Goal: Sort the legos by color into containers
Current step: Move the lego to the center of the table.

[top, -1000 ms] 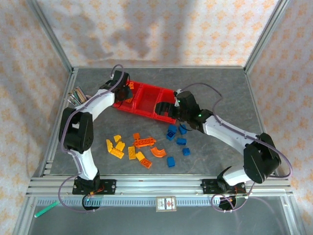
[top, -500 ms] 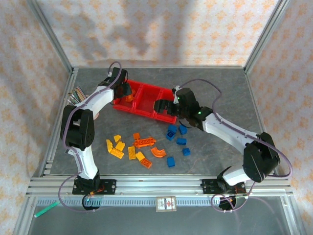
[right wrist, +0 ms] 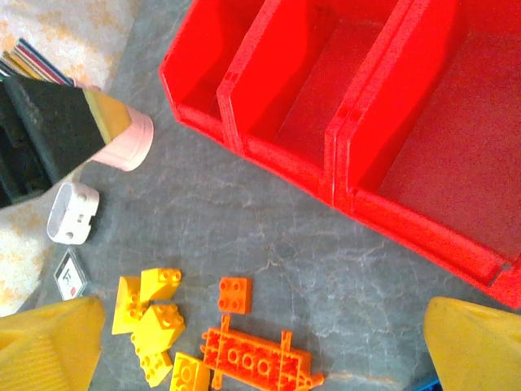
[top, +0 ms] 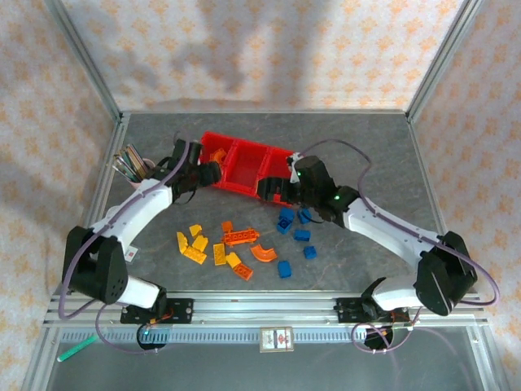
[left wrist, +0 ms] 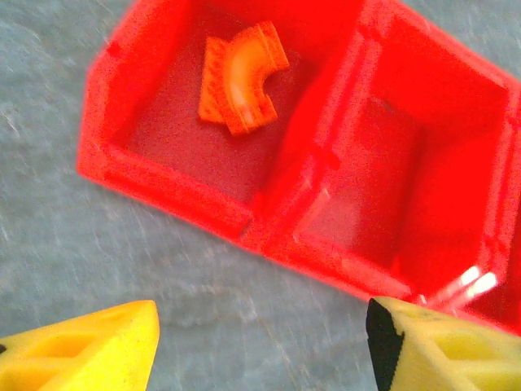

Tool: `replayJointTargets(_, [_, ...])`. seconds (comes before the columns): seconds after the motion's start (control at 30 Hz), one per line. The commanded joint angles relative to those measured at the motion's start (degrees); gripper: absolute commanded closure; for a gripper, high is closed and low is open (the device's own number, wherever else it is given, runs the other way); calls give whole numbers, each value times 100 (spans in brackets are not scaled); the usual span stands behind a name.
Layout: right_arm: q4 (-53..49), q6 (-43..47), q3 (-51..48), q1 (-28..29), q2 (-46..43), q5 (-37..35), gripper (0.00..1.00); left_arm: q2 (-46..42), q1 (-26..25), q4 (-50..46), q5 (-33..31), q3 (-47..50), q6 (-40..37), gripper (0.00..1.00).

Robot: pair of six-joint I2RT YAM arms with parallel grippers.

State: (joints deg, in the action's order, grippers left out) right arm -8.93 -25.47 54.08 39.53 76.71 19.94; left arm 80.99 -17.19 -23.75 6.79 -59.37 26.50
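**Both pincers open near the red tray, most bricks loose on the counter**

The grey counter (top: 366, 138) carries the containers (top: 238, 145), three joined red bins set slantwise toward its far middle. The left pincer (top: 210, 171) sits just beside the tray's near-left corner. In its wrist view the left pincer (left wrist: 260, 326) is spread wide with nothing between its yellow fingers, and the tray's near wall (left wrist: 269, 232) lies right ahead. The right pincer (top: 269, 186) hangs at the tray's near side, toward the right end. In its own view the right pincer (right wrist: 262, 326) is also spread wide and holds nothing, with the containers (right wrist: 342, 167) ahead.

A pink cup (top: 134, 163) of pens stands left of the tray, close behind the left arm.

One orange arch (left wrist: 242, 77) and another orange piece lie in the leftmost bin. The other legos are scattered on the counter nearer the arm bases:
- Yellow bricks (top: 194, 243) lie to the left.
- An orange plate (top: 242, 237) and a second arch (top: 262, 253) lie in the middle.
- Blue bricks (top: 295, 228) lie to the right, just under the right arm.
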Motion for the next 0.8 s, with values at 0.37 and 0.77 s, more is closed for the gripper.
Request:
replayJointTargets(0.37, [557,-663,-1438,143,-835,-113,0,-279,-2051,-430,-316,837,-559,26])
replayJointTargets(0.77, [498,-703,-1523,143,-868,-266,0,343,-2932,-701,-553,715,-928,25])
